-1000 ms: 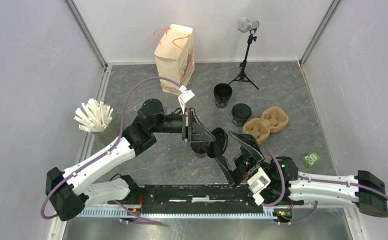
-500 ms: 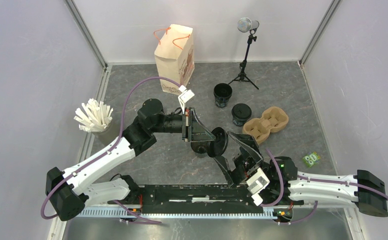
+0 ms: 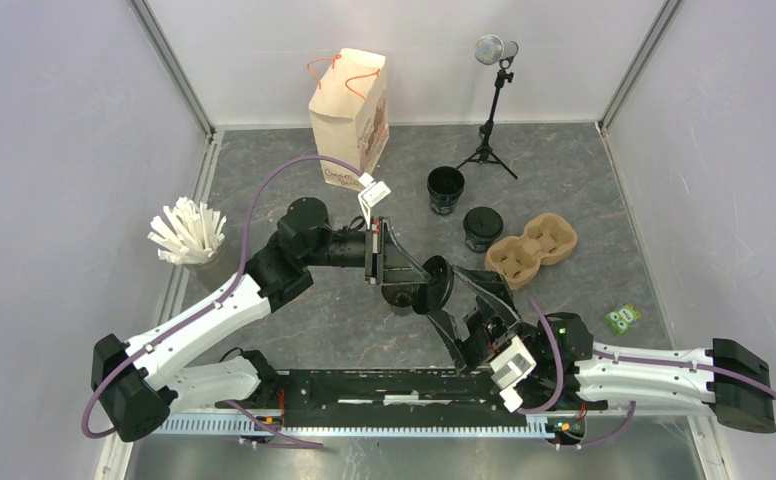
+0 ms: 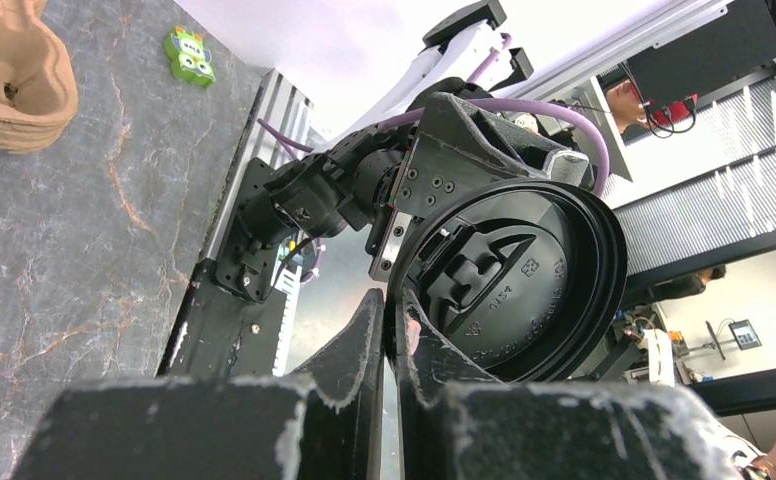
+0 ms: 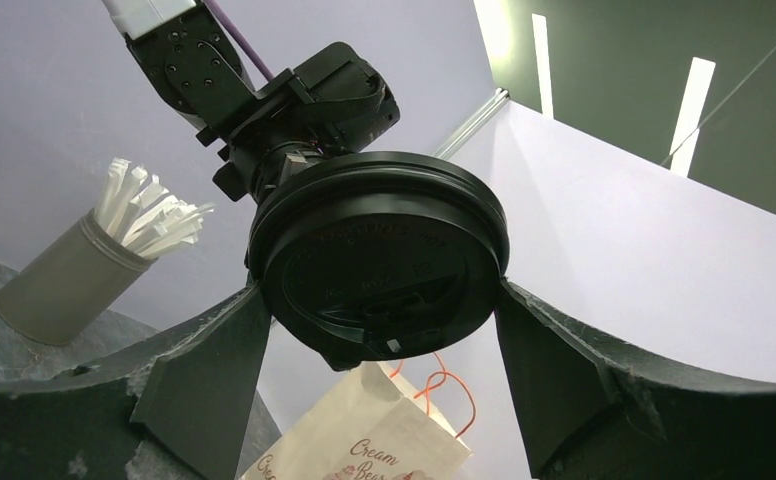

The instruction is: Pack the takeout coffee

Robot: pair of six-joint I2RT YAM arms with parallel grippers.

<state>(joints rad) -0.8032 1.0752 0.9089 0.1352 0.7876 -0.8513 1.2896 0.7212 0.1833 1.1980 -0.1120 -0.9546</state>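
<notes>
Handover position. The left gripper (image 4: 392,312) is clenched on the rim of one black lid (image 4: 514,290) and holds it edge-on in the air above mid-table, which leaves both faces exposed. The right gripper (image 5: 379,300) is released, with its jaws bracketing the lid's sides. I cannot confirm contact. I judge that this hold lets the right arm take a flat grip for capping. One open cup (image 3: 445,190) and one lidded cup (image 3: 482,228) stand beside the carrier (image 3: 532,245), neither seated in it.
</notes>
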